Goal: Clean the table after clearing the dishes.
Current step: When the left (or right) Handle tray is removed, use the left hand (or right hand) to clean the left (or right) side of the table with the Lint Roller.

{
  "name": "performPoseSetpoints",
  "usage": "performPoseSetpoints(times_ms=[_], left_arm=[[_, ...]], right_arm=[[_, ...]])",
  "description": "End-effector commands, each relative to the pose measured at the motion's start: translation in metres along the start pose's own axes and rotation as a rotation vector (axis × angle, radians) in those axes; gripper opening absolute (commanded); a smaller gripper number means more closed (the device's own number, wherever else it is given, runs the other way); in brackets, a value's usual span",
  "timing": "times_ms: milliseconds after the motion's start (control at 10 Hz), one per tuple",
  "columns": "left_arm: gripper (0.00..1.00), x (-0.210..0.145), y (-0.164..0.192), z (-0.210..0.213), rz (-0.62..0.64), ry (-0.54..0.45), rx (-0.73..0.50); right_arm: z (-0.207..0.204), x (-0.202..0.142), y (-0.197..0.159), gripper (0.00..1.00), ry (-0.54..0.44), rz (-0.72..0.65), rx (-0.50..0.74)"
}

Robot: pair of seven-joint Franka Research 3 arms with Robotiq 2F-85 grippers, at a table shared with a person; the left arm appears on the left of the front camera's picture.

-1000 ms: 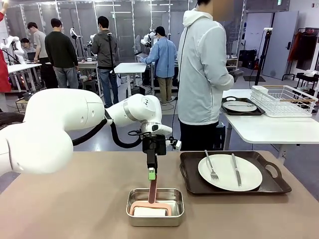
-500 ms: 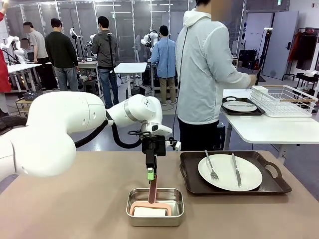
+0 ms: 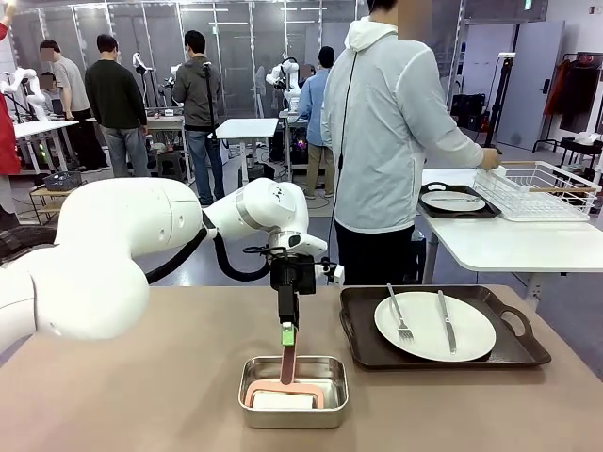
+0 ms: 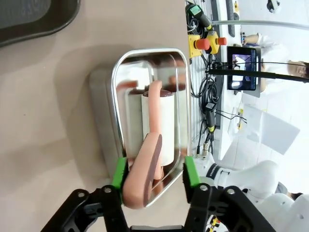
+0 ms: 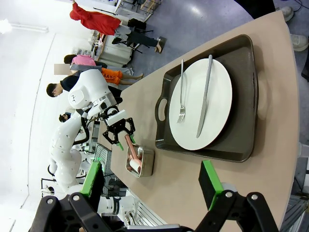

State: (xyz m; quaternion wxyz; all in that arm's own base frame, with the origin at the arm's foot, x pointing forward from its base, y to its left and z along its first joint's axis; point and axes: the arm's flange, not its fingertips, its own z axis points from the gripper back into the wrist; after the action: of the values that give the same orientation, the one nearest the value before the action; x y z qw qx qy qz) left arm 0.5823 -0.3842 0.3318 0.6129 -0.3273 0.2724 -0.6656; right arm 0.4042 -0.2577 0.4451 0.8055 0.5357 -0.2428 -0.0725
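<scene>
- The left gripper [image 3: 287, 331] hangs fingers-down over a small steel pan [image 3: 325, 369] near the front middle of the taupe bench [image 3: 141, 377].
- A roller [image 3: 283, 400] with a white roll lies in the pan, and its pink handle [image 3: 287, 363] rises out of it between the gripper's fingers.
- In the left wrist view the left gripper [image 4: 154, 171] straddles the pink handle [image 4: 145, 169]. One green pad [image 4: 119, 173] is against the handle, while a gap shows at the other pad. The jaws are drawn partway in but not clamped.
- The right gripper [image 5: 152, 166] is released, with its fingers spread wide and nothing between them. It hovers above the bench [image 5: 217, 43], looking down at the tray.
- A dark handled tray [image 3: 363, 330] sits on the bench just right of the pan and apart from it.
- On the tray is a round white plate [image 3: 471, 330], with a fork [image 3: 399, 315] and a knife [image 3: 445, 320] lying side by side on it.
- A person [image 3: 382, 141] stands at the far side, turned away, with one hand [image 3: 488, 160] at a white wire rack [image 3: 537, 188].
- The rack stands on a smaller white bench [image 3: 509, 245] beyond the right end of the taupe one.
- A second tray [image 3: 429, 209] with a second plate [image 3: 452, 201] lies on it, just left of the rack.
</scene>
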Motion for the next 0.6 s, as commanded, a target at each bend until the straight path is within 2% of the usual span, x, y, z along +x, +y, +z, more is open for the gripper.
performPoseSetpoints(times_ms=[0, 400, 500], left_arm=[[0.34, 0.0142, 0.0043, 0.0171, 0.028, 0.011, -0.039], [0.0, 0.0175, 0.0037, 0.0167, 0.047, 0.023, -0.022], [0.0, 0.0173, 0.0017, 0.0174, 0.056, 0.026, -0.012]], right_arm=[[0.0013, -0.0017, 0.0028, 1.0, 0.001, 0.003, 0.002], [0.0013, -0.0017, 0.0028, 1.0, 0.001, 0.003, 0.002], [0.0013, -0.0017, 0.0028, 1.0, 0.001, 0.003, 0.002]])
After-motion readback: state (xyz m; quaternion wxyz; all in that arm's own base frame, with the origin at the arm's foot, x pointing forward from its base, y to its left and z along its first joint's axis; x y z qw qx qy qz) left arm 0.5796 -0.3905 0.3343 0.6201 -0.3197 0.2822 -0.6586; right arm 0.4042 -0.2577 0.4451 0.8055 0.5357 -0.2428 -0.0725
